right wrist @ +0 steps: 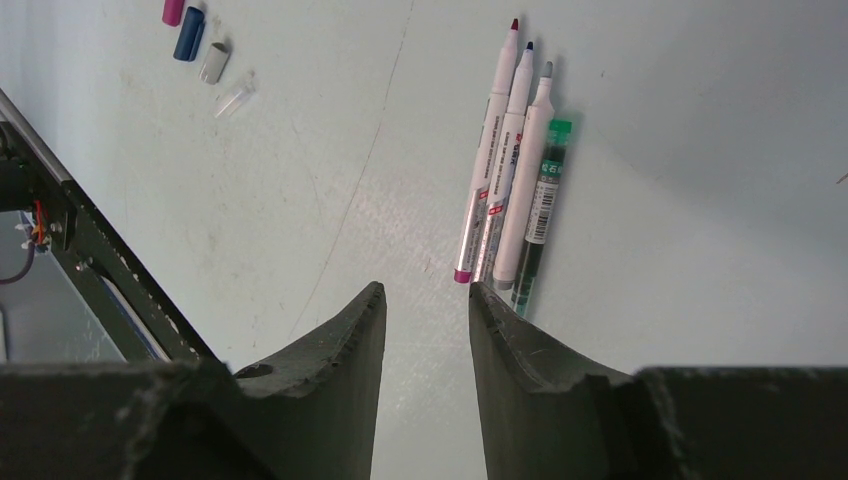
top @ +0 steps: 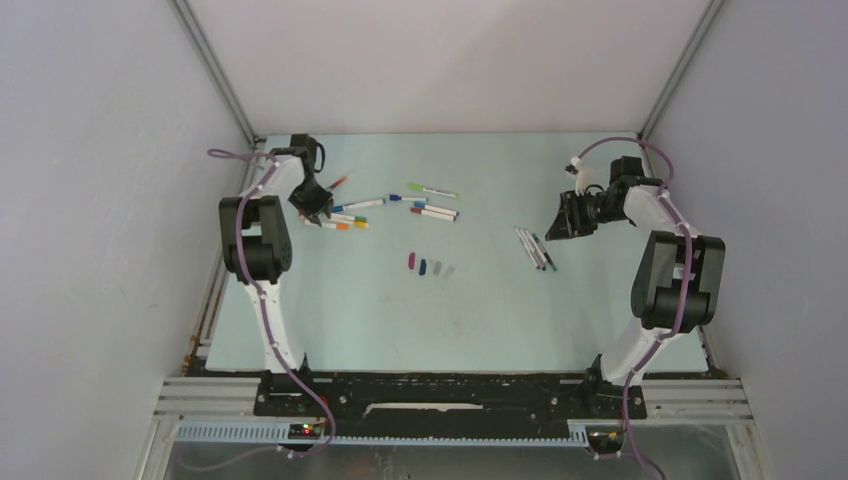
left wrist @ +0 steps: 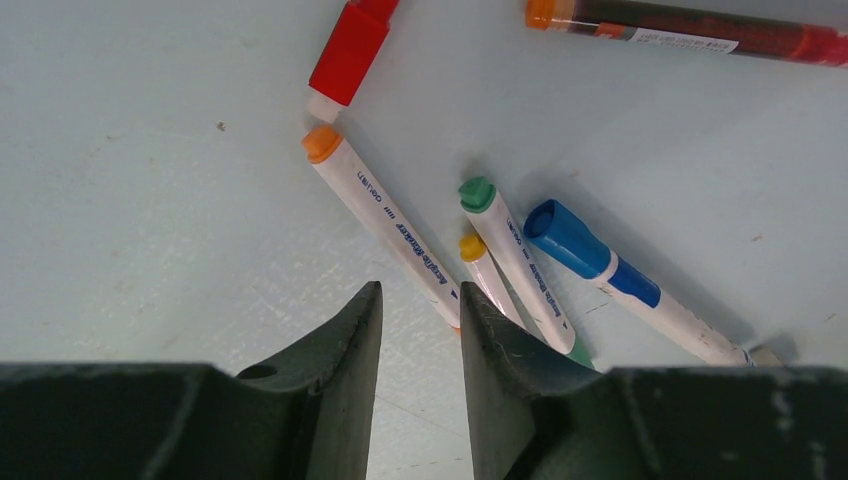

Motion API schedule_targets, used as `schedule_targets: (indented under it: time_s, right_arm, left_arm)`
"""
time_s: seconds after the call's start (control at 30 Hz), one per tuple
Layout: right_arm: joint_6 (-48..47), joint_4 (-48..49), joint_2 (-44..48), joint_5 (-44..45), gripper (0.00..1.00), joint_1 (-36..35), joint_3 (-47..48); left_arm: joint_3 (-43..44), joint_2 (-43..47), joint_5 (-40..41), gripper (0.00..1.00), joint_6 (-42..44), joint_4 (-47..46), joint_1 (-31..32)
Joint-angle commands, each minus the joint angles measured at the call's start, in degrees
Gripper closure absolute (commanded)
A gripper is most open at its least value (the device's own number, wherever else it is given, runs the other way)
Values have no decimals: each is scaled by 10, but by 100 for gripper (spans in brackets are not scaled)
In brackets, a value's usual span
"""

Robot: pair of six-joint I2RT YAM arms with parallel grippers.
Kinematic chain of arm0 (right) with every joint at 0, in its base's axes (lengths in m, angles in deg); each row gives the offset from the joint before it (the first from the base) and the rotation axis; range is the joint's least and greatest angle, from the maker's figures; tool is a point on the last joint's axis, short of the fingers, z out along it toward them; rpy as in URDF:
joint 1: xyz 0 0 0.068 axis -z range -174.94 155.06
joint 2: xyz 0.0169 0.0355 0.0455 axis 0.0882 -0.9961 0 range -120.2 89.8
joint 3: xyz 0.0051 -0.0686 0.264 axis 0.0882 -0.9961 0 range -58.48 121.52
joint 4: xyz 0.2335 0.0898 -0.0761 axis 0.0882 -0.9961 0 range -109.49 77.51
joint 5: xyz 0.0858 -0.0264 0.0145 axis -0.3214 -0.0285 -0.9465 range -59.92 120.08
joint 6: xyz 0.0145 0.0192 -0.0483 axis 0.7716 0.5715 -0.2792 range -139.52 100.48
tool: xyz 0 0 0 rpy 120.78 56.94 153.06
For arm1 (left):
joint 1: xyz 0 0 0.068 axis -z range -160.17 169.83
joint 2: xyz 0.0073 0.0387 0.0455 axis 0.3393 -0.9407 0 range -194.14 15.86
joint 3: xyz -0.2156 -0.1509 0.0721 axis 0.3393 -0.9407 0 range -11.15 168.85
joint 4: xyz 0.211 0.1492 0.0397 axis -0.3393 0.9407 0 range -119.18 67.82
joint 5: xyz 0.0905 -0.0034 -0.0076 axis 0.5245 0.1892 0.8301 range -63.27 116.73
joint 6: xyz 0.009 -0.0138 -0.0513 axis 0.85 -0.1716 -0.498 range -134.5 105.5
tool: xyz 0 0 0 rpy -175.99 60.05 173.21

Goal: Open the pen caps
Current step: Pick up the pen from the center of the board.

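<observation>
Nearest the overhead camera, the black mounting rail [top: 430, 392] carries both arms at the worktop [top: 450, 330] edge. A short row of loose caps [top: 430, 266] lies mid-worktop (magenta, blue, grey, one pale). Far-left of that row, the left end effector [top: 316, 210] hangs over a scatter of capped pens [top: 352, 214], and more capped pens lie straight beyond the row. Right of the row lie the uncapped pens [top: 534, 248], side by side, with the right end effector [top: 560, 224] just past them. At the left wrist, the left end effector [left wrist: 418, 300] stands released, bare worktop between its fingers. The tail of an orange-ended pen [left wrist: 385, 225] lies right at the gap. Beside it lie a green-ended pen [left wrist: 520, 265], a yellow-ended pen [left wrist: 484, 268] and a blue-capped pen [left wrist: 598, 268], and a red cap [left wrist: 348, 50] lies farther off. At the right wrist, the right end effector [right wrist: 425, 295] is likewise released and holds nothing. The uncapped pens [right wrist: 505, 170] lie touching one another by its right finger, well apart from the loose caps [right wrist: 200, 45].
</observation>
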Motion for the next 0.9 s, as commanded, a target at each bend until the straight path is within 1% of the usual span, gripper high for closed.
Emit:
schedule_targets:
  time_s: [0.0, 0.47, 0.7, 0.87]
  right_arm:
    - [-9, -2, 24, -8, 60, 1, 23]
    - [-10, -2, 25, -8, 60, 1, 23]
    - [-13, -9, 26, -10, 61, 1, 27]
    - [-13, -9, 32, -14, 60, 1, 27]
  left_arm:
    - [-8, 9, 7, 63, -5, -13, -9]
    - [-30, 13, 3, 66, -6, -21, -17]
    - [-4, -4, -3, 66, 10, 13, -18]
    - [-11, 0, 2, 66, 29, 27, -18]
